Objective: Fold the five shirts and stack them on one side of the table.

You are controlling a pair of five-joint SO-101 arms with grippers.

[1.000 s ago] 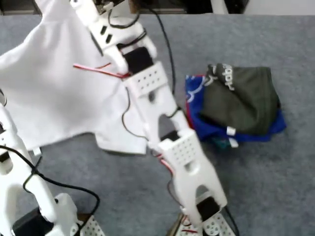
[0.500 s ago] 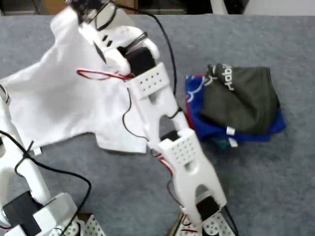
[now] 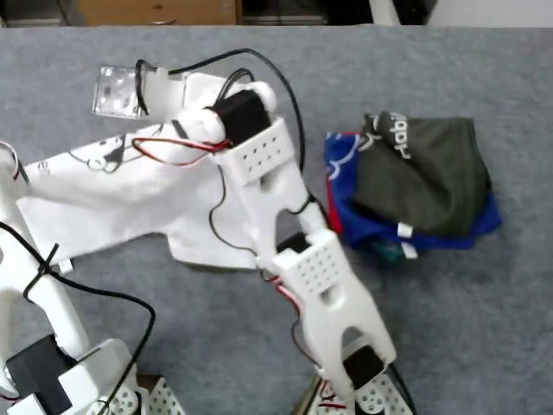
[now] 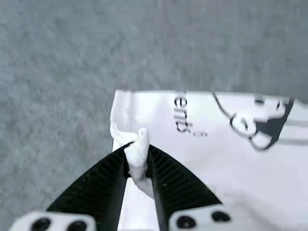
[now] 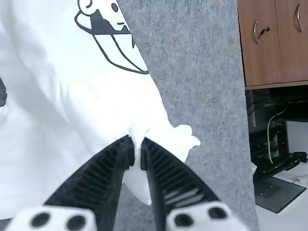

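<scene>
A white shirt (image 3: 130, 194) with a black print lies partly folded on the left of the grey table (image 3: 363, 69). In the left wrist view, my left gripper (image 4: 138, 156) is shut on a bunched corner of the white shirt (image 4: 216, 144), just above the cloth. My right gripper (image 5: 138, 144) is shut on another pinch of the white shirt (image 5: 62, 101) near its printed edge. In the high view the right arm (image 3: 285, 216) stretches from the near edge over the shirt. A stack of folded shirts (image 3: 423, 177), dark green on blue, sits at the right.
The left arm (image 3: 34, 285) stands at the table's near left edge with black cables looped around it. Wooden cabinets (image 5: 274, 41) and cables lie beyond the table's far edge. Bare grey cloth surrounds the stack and runs along the near side.
The right arm moved down and toward the near side, carrying the shirt's raised far edge over onto the rest. The shirt now lies lower and narrower with its print facing up. The stack has not moved.
</scene>
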